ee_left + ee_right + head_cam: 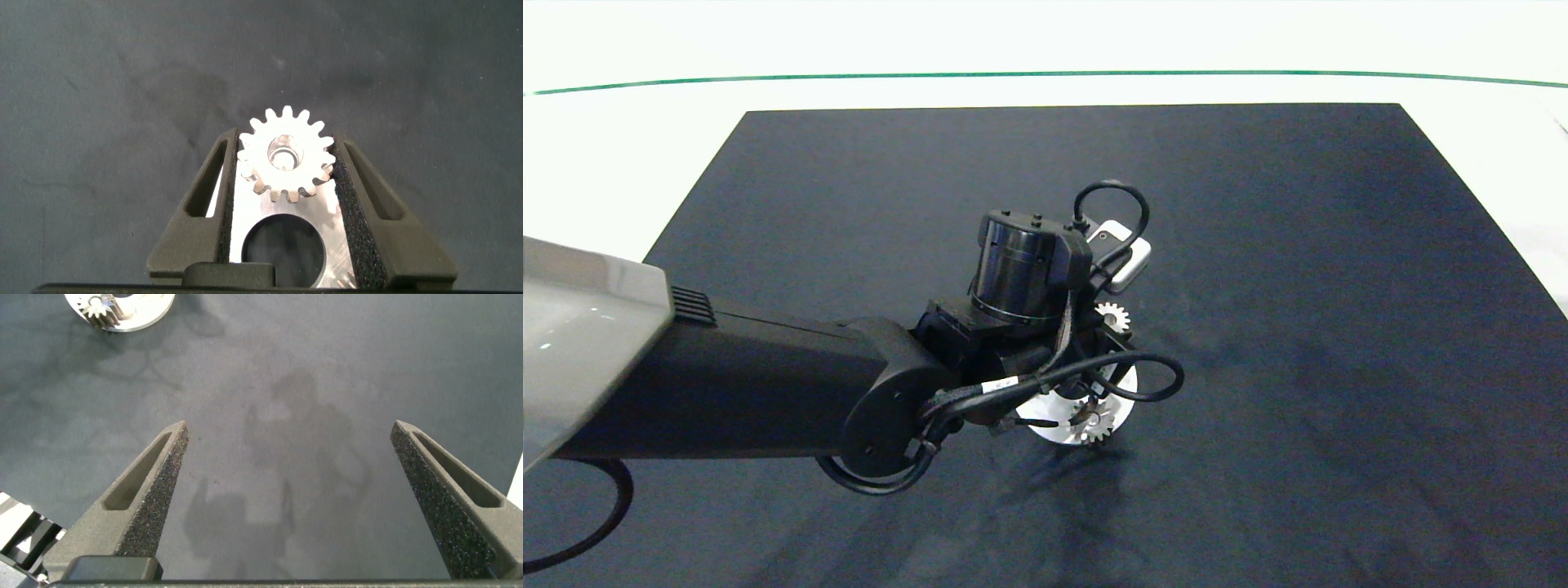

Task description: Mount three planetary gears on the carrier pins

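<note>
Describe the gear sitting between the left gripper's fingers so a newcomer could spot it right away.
Find the white disc mid-mat, under the left arm. The gear between the left gripper fingers sits at its far edge. The other visible gear sits on the near side, uncovered.

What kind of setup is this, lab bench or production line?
Likely a lab test bench, not a line: a plain white table under a dark cloth mat, holding only the white disc and small gears. The left hand works there.
</note>
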